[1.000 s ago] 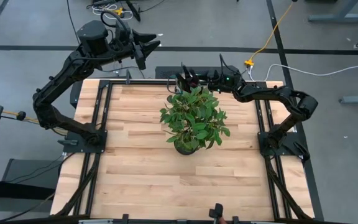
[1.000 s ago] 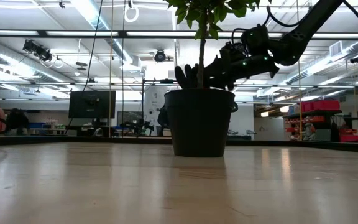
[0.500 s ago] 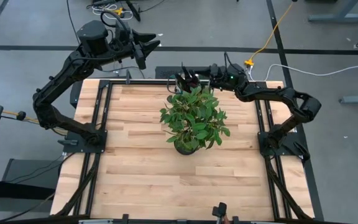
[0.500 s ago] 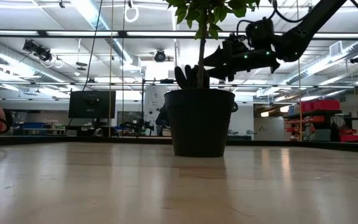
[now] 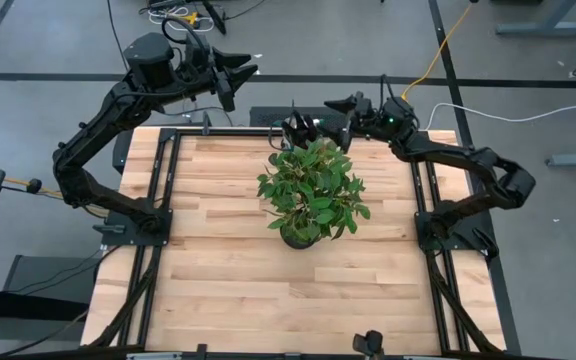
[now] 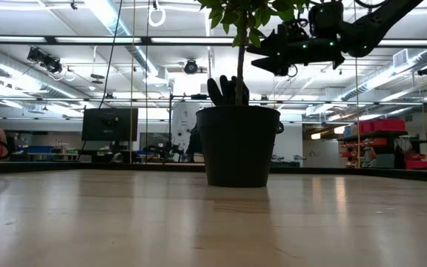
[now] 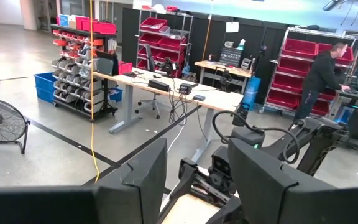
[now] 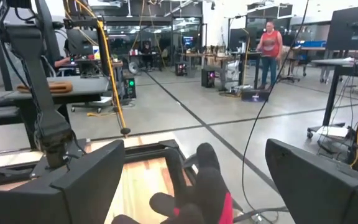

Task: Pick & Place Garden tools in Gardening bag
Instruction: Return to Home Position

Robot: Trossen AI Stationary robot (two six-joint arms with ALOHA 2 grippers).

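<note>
A black glove with red trim (image 8: 201, 190) sticks up, fingers raised, at the table's far edge behind the potted plant (image 5: 313, 190). The glove also shows in the high view (image 5: 301, 127) and over the pot's rim in the low view (image 6: 224, 90). The gardening bag is hidden behind the foliage and pot. My right gripper (image 5: 334, 103) hangs open, level, above and to the right of the glove (image 6: 262, 58), with nothing between its fingers (image 8: 194, 148). My left gripper (image 5: 246, 72) is open and empty (image 7: 197, 149), raised beyond the table's far left corner.
The plant's black pot (image 6: 238, 144) stands at mid-table, and its leaves spread wide toward the far edge. Bare wooden tabletop (image 5: 218, 270) lies to the left, the right and the near side. A person (image 8: 270, 53) stands far off in the room.
My right gripper has drawn back from the glove, rising and going toward the table's right and far edge, and it has stayed open. The glove stands where it was. My left arm has kept still.
</note>
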